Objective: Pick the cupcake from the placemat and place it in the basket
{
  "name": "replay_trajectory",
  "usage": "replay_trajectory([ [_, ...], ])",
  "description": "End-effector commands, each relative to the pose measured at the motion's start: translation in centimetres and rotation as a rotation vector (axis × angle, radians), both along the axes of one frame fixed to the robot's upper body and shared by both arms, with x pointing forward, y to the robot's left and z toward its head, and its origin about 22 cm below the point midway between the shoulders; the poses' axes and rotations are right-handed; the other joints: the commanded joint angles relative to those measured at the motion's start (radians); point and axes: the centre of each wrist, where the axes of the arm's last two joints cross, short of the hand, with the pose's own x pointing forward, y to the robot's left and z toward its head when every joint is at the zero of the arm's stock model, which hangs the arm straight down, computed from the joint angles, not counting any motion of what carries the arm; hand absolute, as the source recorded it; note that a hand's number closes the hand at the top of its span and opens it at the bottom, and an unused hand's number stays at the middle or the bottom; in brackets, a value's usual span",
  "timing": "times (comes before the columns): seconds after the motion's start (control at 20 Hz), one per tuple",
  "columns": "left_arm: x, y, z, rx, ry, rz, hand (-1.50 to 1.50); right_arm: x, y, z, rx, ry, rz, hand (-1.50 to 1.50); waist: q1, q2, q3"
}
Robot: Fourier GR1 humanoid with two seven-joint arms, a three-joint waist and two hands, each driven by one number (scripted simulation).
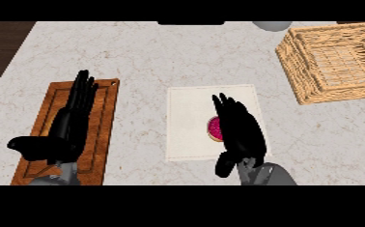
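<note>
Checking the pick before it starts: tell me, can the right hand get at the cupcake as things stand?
Probably yes. The right hand hovers open right over the cupcake on the placemat, hiding most of it, and nothing else lies between them.

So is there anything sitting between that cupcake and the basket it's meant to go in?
Nothing visible. The cupcake lies on the placemat, partly hidden by the right hand. From there up and right to the basket only bare counter shows. The cutting board lies on the other side.
</note>
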Motion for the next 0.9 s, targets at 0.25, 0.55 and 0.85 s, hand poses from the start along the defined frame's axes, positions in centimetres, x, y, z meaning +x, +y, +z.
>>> replay_trajectory([
  [0.25,-1.7,-0.1,-1.5,-0.004,0.000,-0.006,0.00,1.8,-1.1,-1.9,0.018,-0.003,0.003,-1.50,0.002,0.000,0.000],
  [0.55,-2.2,-0.9,-1.0,-0.001,-0.008,-0.007,0.00,2.2,0.3,-2.8,0.017,0.012,-0.015,-1.50,0.003,0.000,0.000],
  [0.85,1.5,-0.9,-1.0,0.001,0.006,-0.012,0.00,3.3,-0.4,-4.0,0.022,0.021,-0.014,-1.50,0.000,0.001,0.000],
])
